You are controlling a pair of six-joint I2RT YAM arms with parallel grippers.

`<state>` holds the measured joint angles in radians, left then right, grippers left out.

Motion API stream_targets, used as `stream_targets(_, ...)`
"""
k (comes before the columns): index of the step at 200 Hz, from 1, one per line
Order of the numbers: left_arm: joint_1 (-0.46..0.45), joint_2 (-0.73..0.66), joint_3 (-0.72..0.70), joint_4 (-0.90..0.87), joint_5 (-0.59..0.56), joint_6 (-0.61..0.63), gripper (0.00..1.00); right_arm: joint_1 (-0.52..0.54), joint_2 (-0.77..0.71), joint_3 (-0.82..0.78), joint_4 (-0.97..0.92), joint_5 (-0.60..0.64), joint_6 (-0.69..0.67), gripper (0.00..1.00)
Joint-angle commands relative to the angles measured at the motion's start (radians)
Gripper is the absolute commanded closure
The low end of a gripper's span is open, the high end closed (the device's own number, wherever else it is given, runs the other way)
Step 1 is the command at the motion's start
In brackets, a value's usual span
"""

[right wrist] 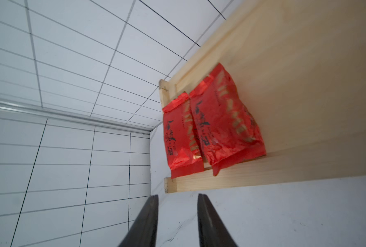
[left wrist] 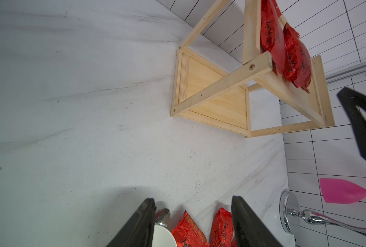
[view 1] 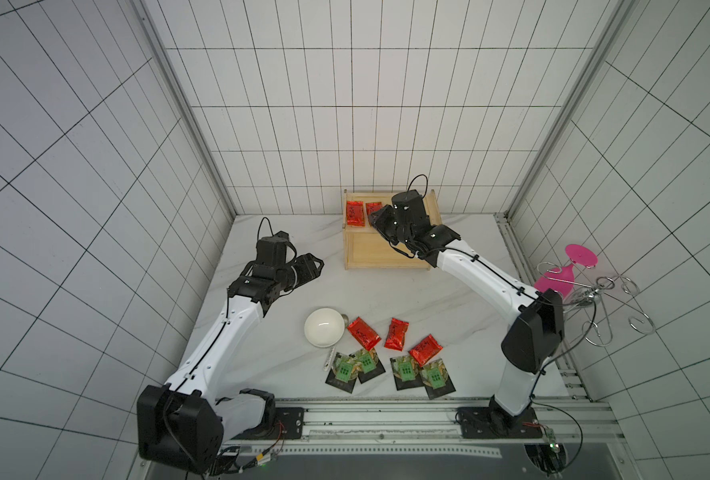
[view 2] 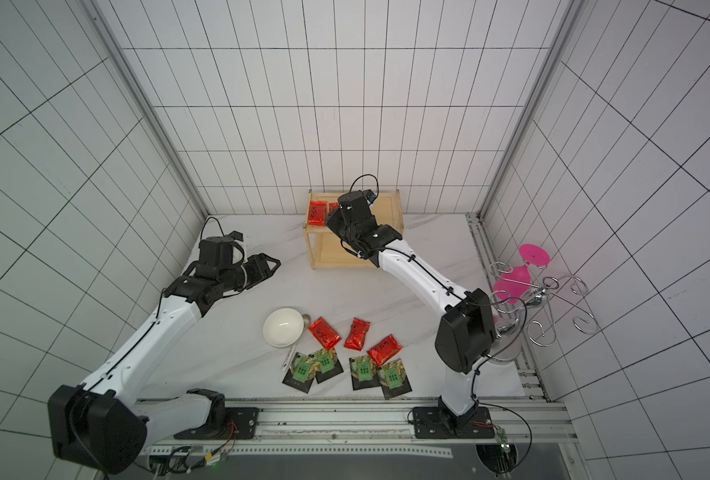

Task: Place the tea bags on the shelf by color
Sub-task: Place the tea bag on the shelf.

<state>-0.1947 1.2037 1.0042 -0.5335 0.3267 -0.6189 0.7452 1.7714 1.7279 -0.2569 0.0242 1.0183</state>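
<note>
In a top view, two red bags (view 1: 355, 213) lie atop the shelf (view 1: 370, 249) at 12 o'clock; three reds (view 1: 395, 333) and four black packets (view 1: 405, 370) lie at 6. Left wrist: left gripper (left wrist: 193, 201) spread, empty. Right wrist: right gripper (right wrist: 178, 195) spread, empty.

Bright even light; soft shadows; wrist views blurred, edges warped.
</note>
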Motion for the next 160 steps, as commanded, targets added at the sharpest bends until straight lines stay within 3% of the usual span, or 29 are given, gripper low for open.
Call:
stream_targets(1,-0.01,0.031,0.02,0.039,0.07,-0.037,0.4,-0.021,-0.041,0.028,-0.041,-0.073,-0.29,0.68)
stream_targets(28,-0.057,0.06,0.063,0.033,0.045,-0.04,0.4,-0.096,-0.008,0.052,-0.055,-0.126,-0.418,0.64)
stream_targets(65,-0.071,0.103,0.117,0.019,0.022,-0.027,0.39,-0.186,0.069,0.112,-0.063,-0.307,-0.522,0.58)
stream_targets(97,-0.07,0.118,0.128,0.025,0.015,-0.031,0.39,-0.218,0.139,0.144,-0.059,-0.4,-0.502,0.47)
stream_targets(160,-0.069,0.145,0.127,0.03,0.04,-0.03,0.39,-0.24,0.212,0.149,0.009,-0.475,-0.431,0.43)
